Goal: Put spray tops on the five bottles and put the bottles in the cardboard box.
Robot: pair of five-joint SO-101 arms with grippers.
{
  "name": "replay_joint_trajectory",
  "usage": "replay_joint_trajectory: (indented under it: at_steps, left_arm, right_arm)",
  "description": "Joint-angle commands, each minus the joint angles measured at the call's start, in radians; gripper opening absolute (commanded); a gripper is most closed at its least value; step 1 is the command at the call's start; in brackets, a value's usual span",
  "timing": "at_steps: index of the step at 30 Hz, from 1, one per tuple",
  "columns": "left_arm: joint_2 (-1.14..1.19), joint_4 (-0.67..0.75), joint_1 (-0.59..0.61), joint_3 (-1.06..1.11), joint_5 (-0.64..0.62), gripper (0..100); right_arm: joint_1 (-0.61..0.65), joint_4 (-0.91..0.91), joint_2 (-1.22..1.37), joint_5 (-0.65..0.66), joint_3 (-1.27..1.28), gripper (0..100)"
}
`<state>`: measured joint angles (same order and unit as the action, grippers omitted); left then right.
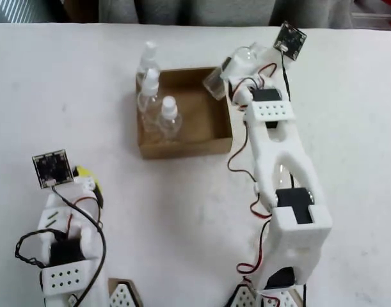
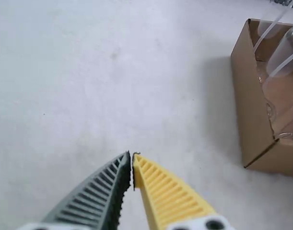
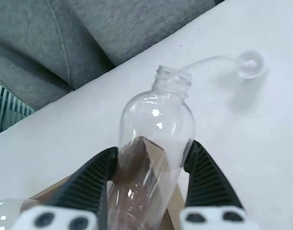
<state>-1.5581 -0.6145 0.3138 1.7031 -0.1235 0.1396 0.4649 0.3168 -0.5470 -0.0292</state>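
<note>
The cardboard box (image 1: 215, 137) stands in the middle of the table, with three clear bottles (image 1: 158, 105) wearing spray tops upright along its left side. My right gripper (image 3: 153, 151) is shut on a clear bottle (image 3: 158, 115) with an open neck and no top, held tilted over the box's back right corner (image 1: 224, 71). A clear curved tube with a round end (image 3: 247, 64) sticks out from that bottle's neck. My left gripper (image 2: 132, 162) is shut with nothing in it, low over bare table to the left of the box (image 2: 254, 110).
The right arm (image 1: 278, 166) stretches along the table to the right of the box. The left arm (image 1: 67, 249) sits at the front left. Grey upholstery (image 3: 88, 33) lies past the table's back edge. White tabletop surrounds the box.
</note>
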Motion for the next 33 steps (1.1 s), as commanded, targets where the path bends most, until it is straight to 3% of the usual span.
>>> replay_joint_trajectory:
  at_steps: [1, 10, 23, 33]
  left_arm:
    - [-0.019, -0.009, -0.012, -0.006, -0.002, 3]
    - [-0.019, -0.008, -0.024, -0.006, -0.002, 3]
    - [-0.018, -0.009, -0.03, -0.006, -0.002, 3]
    - [-0.018, -0.021, -0.03, -0.006, -0.002, 3]
  right_arm:
    - [-0.033, -0.012, -0.076, 0.021, -0.006, 2.3]
    - [-0.058, -0.012, -0.252, 0.129, 0.18, 2.3]
    - [-0.11, 0.001, -0.702, 0.143, 0.588, 2.3]
    - [-0.065, 0.51, -1.007, 0.457, 0.718, 2.5]
